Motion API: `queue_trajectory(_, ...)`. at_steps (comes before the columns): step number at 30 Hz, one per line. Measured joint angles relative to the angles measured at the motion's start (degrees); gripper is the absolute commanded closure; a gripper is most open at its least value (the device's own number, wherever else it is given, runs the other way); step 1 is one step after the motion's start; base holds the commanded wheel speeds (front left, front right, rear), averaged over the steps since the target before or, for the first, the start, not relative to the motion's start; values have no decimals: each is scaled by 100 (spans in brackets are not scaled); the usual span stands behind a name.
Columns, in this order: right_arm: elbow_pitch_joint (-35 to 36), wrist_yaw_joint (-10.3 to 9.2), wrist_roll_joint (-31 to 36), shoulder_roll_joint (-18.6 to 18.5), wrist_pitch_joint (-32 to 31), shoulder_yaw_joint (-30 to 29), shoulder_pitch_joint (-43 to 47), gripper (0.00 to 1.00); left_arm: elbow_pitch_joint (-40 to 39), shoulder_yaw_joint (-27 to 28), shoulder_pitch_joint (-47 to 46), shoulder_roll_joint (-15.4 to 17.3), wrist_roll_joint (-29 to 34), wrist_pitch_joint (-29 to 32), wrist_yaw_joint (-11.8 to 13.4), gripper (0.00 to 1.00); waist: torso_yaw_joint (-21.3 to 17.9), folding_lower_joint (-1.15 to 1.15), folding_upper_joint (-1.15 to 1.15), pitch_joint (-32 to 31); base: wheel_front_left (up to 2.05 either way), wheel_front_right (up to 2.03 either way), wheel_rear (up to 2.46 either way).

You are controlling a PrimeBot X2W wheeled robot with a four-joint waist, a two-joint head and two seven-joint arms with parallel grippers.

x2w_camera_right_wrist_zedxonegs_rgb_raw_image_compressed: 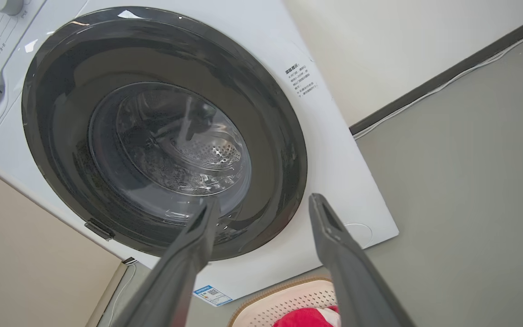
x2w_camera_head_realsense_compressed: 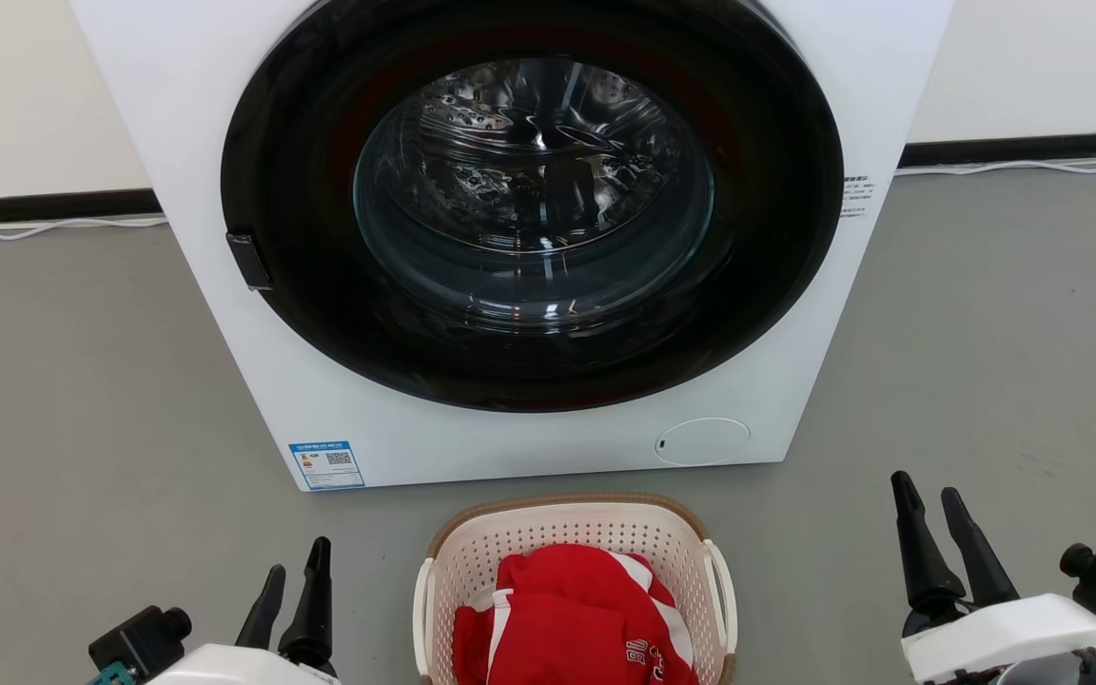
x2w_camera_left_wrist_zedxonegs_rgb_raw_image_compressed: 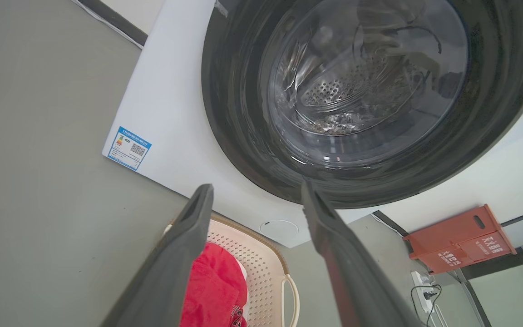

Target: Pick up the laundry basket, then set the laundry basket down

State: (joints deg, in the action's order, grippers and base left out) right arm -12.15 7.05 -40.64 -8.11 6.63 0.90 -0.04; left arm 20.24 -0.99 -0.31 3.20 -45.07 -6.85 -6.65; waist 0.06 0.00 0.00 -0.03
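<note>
Here, in the head view, the left claw (x2w_camera_head_realsense_compressed: pixel 298 559) stands open, its two dark fingers (x2w_camera_head_realsense_compressed: pixel 315 599) parted and holding nothing. The right claw (x2w_camera_head_realsense_compressed: pixel 925 485) is likewise spread and empty. The laundry basket (x2w_camera_head_realsense_compressed: pixel 567 501) sits on the grey floor (x2w_camera_head_realsense_compressed: pixel 82 381) between the two claws, to the right of the left claw and to the left of the right claw, touching neither. A red garment (x2w_camera_head_realsense_compressed: pixel 567 618) with white stripes lies inside it. Beyond both claws' fingertips, just past the basket, stands the white washing machine (x2w_camera_head_realsense_compressed: pixel 529 447) with its round dark door (x2w_camera_head_realsense_compressed: pixel 301 314).

In the left wrist view, the left claw's fingers are wide apart with only air between them. The basket shows low between them, partly behind the left-hand finger, with the red garment in it. Ahead of the fingertips is the machine's door, and a blue label (x2w_camera_left_wrist_zedxonegs_rgb_raw_image_compressed: pixel 130 147) sits on the machine's lower corner. An orange box (x2w_camera_left_wrist_zedxonegs_rgb_raw_image_compressed: pixel 461 240) stands off to the right of the claw, by the wall.

In the right wrist view, the right claw's fingers are also spread, gripping nothing. The basket's rim peeks in low between them, and the machine's door lies ahead of the tips.
</note>
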Motion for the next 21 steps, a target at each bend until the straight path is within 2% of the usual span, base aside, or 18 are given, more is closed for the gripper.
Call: queue_trajectory(21, -25, 1, 1578, -37, 336, 134, 4, 0, 12, 18, 0, -2, 1485, -335, -25, 0, -2, 0, 0, -9, 0, 0, 0)
